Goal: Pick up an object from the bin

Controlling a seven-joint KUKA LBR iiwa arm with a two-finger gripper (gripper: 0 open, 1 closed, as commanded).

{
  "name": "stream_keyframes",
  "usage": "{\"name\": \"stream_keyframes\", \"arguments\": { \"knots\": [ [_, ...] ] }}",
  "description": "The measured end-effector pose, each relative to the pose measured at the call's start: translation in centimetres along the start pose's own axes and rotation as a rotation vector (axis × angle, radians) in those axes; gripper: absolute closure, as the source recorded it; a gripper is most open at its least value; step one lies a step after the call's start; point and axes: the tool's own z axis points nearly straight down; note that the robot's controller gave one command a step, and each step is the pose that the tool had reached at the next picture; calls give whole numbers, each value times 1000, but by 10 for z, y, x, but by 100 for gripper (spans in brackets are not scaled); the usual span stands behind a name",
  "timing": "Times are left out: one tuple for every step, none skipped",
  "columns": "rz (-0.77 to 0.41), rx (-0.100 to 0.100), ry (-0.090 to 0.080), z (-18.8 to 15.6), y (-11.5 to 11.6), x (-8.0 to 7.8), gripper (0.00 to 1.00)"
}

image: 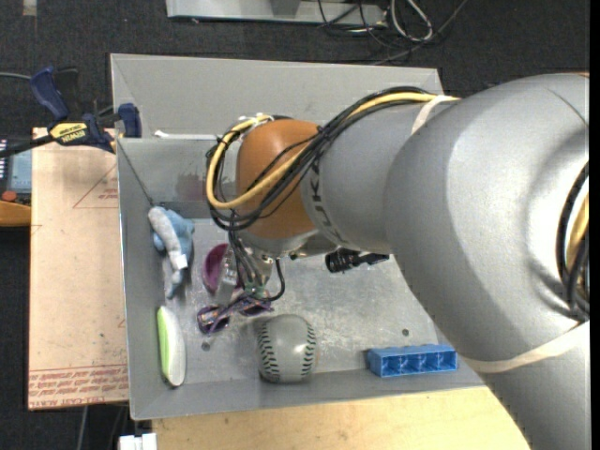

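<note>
Bulky grey arm (469,223) foremost, reaching from the right, gripper (253,279) low in the left-middle of the bin (375,307), opening impossible to tell, right at the upper-right end of a purple wiry tangle (225,313) running down-left from it, grey baseball (286,347) just beside

Set high above the bin (281,92), looking down and somewhat from one side, with the far wall open to sight and the near rim low in the frame. Near enough to take in most of the bin and some dark floor (94,17) beyond. Crowded from the right by the arm (469,214), large and close to the lens.
</note>
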Motion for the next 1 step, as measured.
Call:
{"name": "stream_keyframes", "arguments": {
  "knots": [
    [0,3,4,-21,-1,1,100]
  ]
}}
